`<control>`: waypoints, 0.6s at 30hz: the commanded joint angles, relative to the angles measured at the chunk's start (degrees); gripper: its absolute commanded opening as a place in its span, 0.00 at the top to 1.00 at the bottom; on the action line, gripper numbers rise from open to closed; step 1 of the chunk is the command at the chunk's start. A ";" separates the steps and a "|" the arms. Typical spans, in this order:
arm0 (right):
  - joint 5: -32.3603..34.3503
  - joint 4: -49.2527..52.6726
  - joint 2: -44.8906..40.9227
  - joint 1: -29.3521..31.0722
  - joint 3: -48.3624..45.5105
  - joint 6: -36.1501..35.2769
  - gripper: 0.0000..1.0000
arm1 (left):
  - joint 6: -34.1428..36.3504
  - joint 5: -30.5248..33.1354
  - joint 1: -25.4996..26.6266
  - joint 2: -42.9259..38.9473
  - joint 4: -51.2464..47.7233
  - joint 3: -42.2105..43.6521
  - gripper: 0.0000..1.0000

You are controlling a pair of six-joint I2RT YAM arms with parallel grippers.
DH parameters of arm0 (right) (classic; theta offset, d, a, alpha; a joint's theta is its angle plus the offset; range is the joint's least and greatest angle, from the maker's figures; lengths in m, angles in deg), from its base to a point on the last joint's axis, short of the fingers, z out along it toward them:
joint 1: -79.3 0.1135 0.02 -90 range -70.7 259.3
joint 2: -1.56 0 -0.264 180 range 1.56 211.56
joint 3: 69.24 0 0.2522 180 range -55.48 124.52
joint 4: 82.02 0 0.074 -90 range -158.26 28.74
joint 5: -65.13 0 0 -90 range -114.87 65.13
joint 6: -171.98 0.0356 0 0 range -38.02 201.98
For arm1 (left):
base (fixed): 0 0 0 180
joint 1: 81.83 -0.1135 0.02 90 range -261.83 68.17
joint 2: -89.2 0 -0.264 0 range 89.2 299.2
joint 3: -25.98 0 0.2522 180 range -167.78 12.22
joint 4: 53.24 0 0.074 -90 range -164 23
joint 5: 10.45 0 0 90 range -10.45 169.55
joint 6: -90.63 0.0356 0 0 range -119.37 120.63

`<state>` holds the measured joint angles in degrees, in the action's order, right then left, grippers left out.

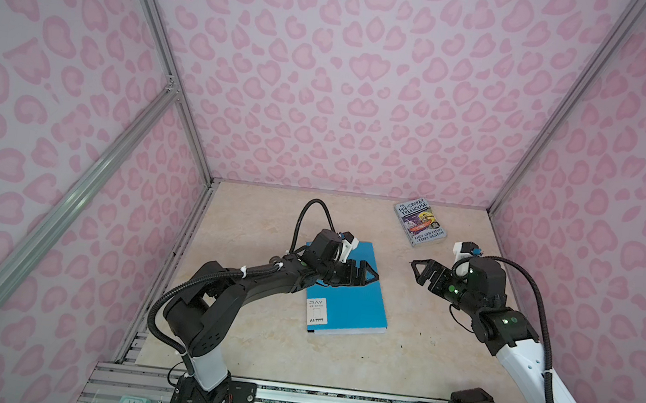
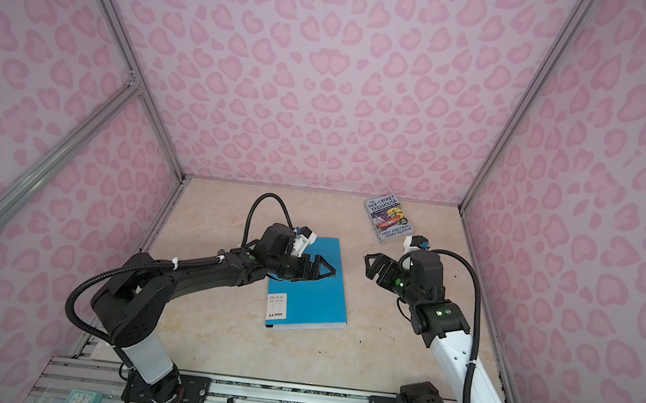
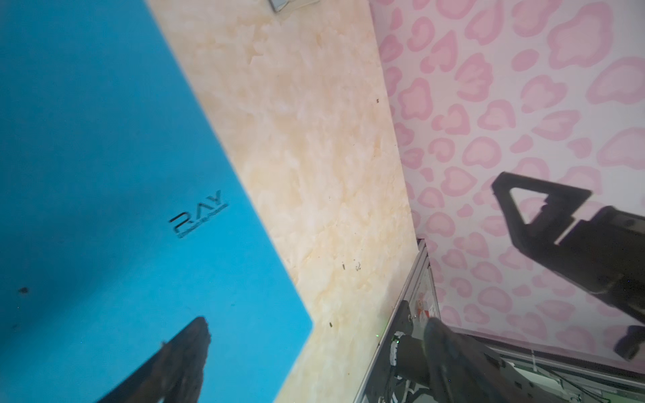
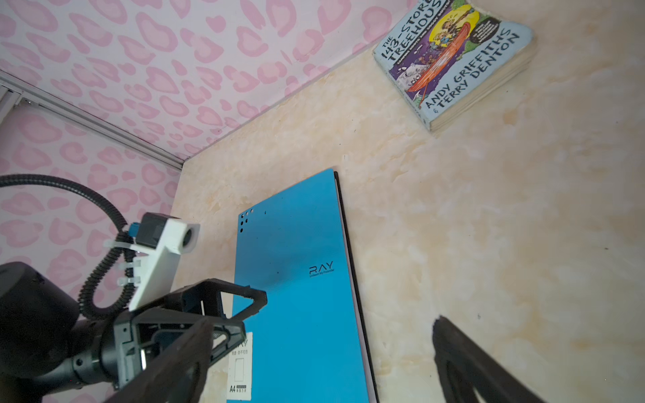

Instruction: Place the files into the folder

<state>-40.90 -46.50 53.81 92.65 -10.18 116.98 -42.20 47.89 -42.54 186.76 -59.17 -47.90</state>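
1. The folder (image 1: pixel 346 306) (image 2: pixel 314 293) lies closed and flat on the worktop (image 1: pixel 268 225), blue cover up, near the middle. Its white label (image 1: pixel 316 314) is at the near left corner.
2. In the right wrist view a thin pale strip runs along the folder's (image 4: pixel 296 296) long right edge, between the blue cover and the black back. I cannot tell whether that strip is the files.
3. The left gripper (image 1: pixel 370 277) (image 2: pixel 327 271) hangs over the folder's far half, fingers released and holding nothing.
4. The right gripper (image 1: pixel 416 273) (image 2: pixel 368 264) is just right of the folder over bare worktop, fingers spread and empty, pointing at the left gripper.
5. A book (image 1: pixel 419 222) (image 4: pixel 453 62) lies near the far right corner, well apart from the folder.
6. Bare worktop lies right of the folder, in front of it, and along the far wall.
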 commanded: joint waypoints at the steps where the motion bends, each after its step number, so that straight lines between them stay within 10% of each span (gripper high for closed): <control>1: 2.96 3.13 -0.69 -1.31 0.44 -2.31 0.03 | 3.19 2.13 -0.45 -7.36 0.97 -1.17 0.03; 7: 3.48 -1.79 -0.69 -2.88 0.13 -0.66 0.03 | 7.05 14.24 -7.50 -31.86 -9.57 7.03 0.03; 18: 9.93 -11.51 5.17 -4.21 -1.62 -2.29 0.03 | 8.86 62.33 -11.68 -62.66 -24.86 29.46 0.04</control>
<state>-33.42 -53.56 57.64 88.56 -11.06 115.93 -33.91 92.94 -54.08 126.70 -80.45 -22.31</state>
